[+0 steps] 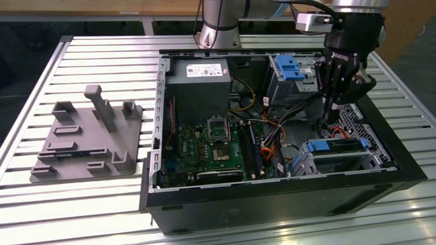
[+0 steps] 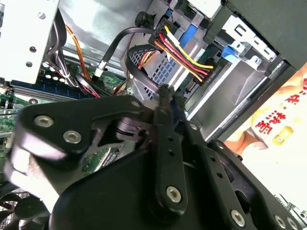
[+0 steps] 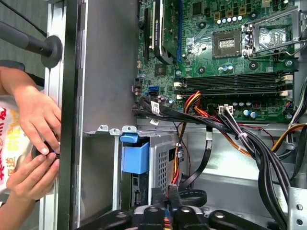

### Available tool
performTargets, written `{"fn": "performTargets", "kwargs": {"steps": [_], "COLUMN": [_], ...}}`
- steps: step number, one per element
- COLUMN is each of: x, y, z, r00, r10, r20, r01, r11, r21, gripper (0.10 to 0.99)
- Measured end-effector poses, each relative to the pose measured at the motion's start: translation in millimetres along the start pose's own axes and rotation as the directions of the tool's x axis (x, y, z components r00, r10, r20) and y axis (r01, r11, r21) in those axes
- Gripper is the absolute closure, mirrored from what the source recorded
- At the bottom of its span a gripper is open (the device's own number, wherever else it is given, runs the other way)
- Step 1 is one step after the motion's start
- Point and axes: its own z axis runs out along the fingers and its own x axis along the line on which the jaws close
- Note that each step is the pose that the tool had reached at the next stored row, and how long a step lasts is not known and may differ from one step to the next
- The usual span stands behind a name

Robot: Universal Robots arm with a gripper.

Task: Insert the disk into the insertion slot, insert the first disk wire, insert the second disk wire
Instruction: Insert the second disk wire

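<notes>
Gripper [image 1: 330,116] — pinched tight on a black wire [image 2: 135,67], just beside the disk [image 1: 340,146] in its slot [image 1: 340,163]. Keep plug square — push gently.

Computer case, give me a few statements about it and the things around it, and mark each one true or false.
1. The disk in its blue bracket sits in the low metal cage. True.
2. The grey fixture lies inside the computer case. False: it lies on the table outside the case, on the exterior view's left.
3. The gripper is over the case, close to the cage. True.
4. The case is closed, with its cover on. False: it is open and the motherboard is in plain sight.
5. Nobody is near the case. False: in the first wrist view a person's hands are at its outer wall.
</notes>
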Motion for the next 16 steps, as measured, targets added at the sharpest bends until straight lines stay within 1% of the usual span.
{"fn": "performTargets", "kwargs": {"steps": [1,4,7,13,16], "x": [0.1,0.4,0.6,2.0,2.4], "y": [0.0,0.1,0.0,-1.0,-3.4], "z": [0.1,0.2,0.4,-2.4,-3.3], "r00": [1.0,1.0,1.0,1.0,1.0], "r10": [0.0,0.002,0.003,0.0,0.001], "r20": [0.0012,0.0048,0.0051,-0.0023,-0.0031], "r01": [0.0,-0.002,-0.003,0.0,-0.001], "r11": [1.0,1.0,1.0,0.9999,0.9999], "r21": [0.0,-0.001,-0.002,-0.012,-0.014], "gripper": [0.941,0.941,0.941,0.941,0.941]}}
